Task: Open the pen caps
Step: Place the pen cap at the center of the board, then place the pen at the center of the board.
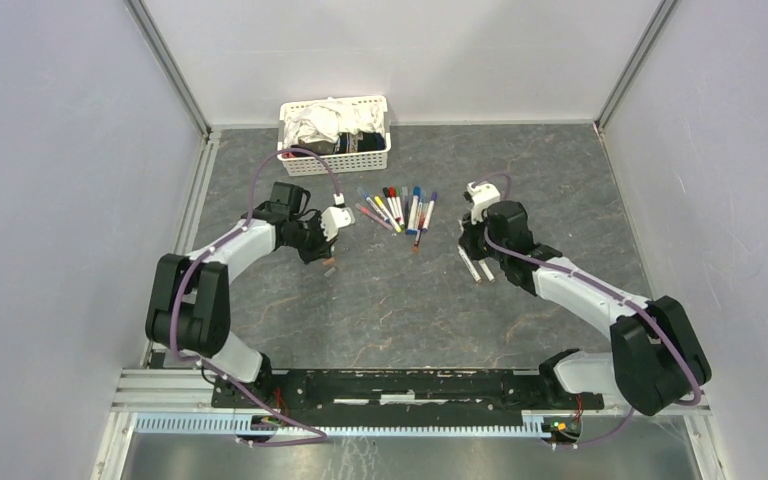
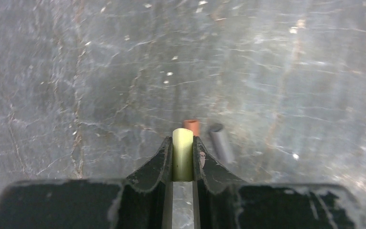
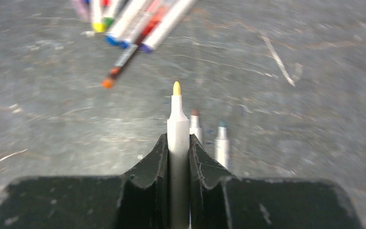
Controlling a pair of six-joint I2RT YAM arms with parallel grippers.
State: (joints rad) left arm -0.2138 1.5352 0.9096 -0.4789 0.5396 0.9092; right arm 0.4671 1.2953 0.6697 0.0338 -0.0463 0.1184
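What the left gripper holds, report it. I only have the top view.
Observer: Left gripper is shut on a yellow cap.
Operator: Now look just past it.
Observer: Two loose caps sit there, a red cap and a grey cap.
Operator: Check the right side.
Observer: Right gripper is shut on a pen with a bare yellow tip.
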